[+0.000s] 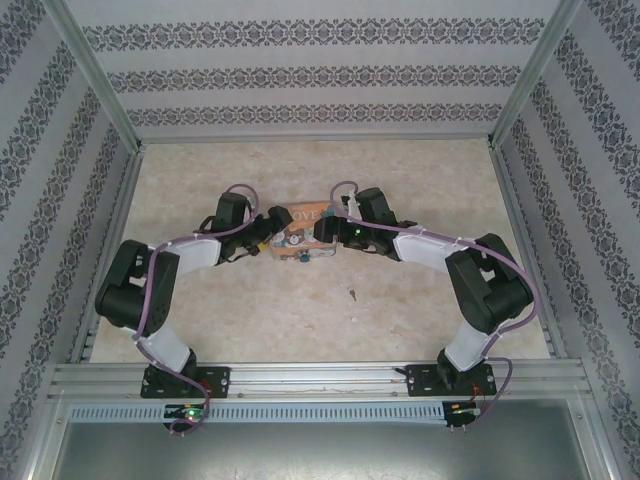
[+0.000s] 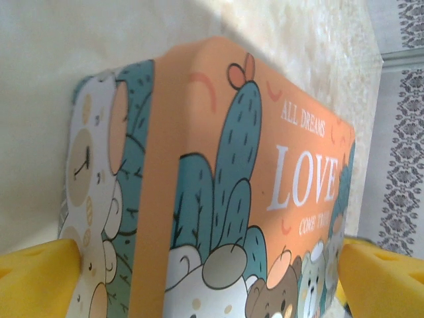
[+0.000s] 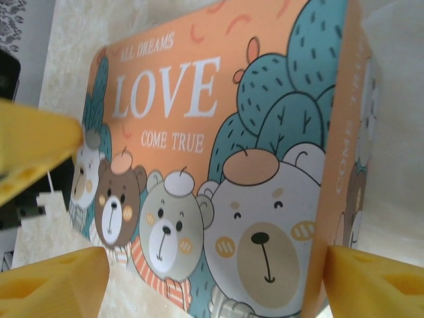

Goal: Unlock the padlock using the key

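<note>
The orange-and-blue "LOVE" cartoon tin (image 1: 303, 222) lies at mid-table between both arms. A tiny blue-teal speck at its near edge looks like the padlock (image 1: 299, 262); its shackle is too small to make out. A thin dark sliver, the key (image 1: 352, 293), lies alone on the table nearer the arms. My left gripper (image 2: 211, 285) spans the tin (image 2: 252, 172), with both yellow fingers (image 2: 40, 278) wide open around it. My right gripper (image 3: 215, 281) straddles the tin's (image 3: 199, 132) other end. One of its fingers (image 3: 374, 285) touches the tin's side, and bare table shows beside the other.
A pale marbled table (image 1: 400, 310) is enclosed by patterned walls (image 1: 300, 75) on three sides and a metal rail (image 1: 320, 375) at the near edge. In the right wrist view, the left gripper's yellow finger (image 3: 36, 142) sits near the tin's far end.
</note>
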Robot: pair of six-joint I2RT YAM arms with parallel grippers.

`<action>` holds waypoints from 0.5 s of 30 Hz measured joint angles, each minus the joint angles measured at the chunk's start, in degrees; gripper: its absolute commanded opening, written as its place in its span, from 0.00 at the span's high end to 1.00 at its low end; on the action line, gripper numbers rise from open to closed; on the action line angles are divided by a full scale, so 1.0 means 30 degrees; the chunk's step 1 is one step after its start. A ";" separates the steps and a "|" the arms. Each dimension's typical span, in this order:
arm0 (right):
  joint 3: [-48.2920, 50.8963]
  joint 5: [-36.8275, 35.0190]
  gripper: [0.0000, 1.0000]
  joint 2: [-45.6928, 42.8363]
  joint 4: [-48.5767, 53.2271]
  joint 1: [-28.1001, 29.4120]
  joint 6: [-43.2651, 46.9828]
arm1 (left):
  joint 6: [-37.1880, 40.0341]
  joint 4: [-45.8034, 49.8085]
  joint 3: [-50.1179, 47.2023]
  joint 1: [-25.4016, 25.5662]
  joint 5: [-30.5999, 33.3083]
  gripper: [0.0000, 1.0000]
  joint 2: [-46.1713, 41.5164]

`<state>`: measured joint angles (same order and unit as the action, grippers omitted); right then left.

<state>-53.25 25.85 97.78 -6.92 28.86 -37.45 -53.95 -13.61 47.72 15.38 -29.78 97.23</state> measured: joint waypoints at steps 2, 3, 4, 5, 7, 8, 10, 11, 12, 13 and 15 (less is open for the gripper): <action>0.0328 0.0073 0.19 -0.0306 0.0066 0.0015 -0.0080 | 0.0335 0.0036 0.0962 -0.0036 0.0095 0.01 0.0801; 0.0481 0.0124 0.19 -0.0430 0.0109 0.0044 -0.0117 | 0.0481 0.0095 0.1406 -0.0036 0.0095 0.01 0.1137; 0.0707 0.0204 0.19 -0.0583 0.0109 0.0058 -0.0131 | 0.0692 0.0168 0.1851 -0.0036 0.0087 0.01 0.1486; 0.0882 0.0291 0.19 -0.0721 0.0102 0.0087 -0.0138 | 0.0889 0.0313 0.2280 -0.0036 0.0073 0.01 0.1807; 0.1144 0.0517 0.18 -0.0947 0.0095 0.0146 -0.0204 | 0.1246 0.0619 0.3075 -0.0007 0.0000 0.01 0.2353; 0.1246 0.0583 0.18 -0.1049 0.0087 0.0182 -0.0270 | 0.1435 0.0794 0.3461 0.0000 -0.0015 0.01 0.2608; 0.1355 0.0707 0.17 -0.1144 0.0095 0.0313 -0.0328 | 0.1792 0.1166 0.4138 0.0007 -0.0073 0.01 0.3009; 0.1355 0.0707 0.17 -0.1151 0.0095 0.0342 -0.0342 | 0.1960 0.1355 0.4393 0.0015 -0.0066 0.01 0.3118; 0.1355 0.0699 0.16 -0.1173 0.0095 0.0342 -0.0342 | 0.2113 0.1508 0.4575 0.0015 -0.0058 0.01 0.3169; 0.1355 0.0699 0.15 -0.1202 0.0102 0.0342 -0.0335 | 0.2302 0.1698 0.4743 0.0022 -0.0066 0.01 0.3191; 0.1370 0.0656 0.14 -0.1377 0.0160 0.0335 -0.0299 | 0.2594 0.2076 0.5042 0.0058 -0.0066 0.01 0.3191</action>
<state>-49.15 27.81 93.65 -6.44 29.87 -38.35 -46.17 -7.38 62.85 15.55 -29.98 106.80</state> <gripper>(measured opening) 0.850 0.993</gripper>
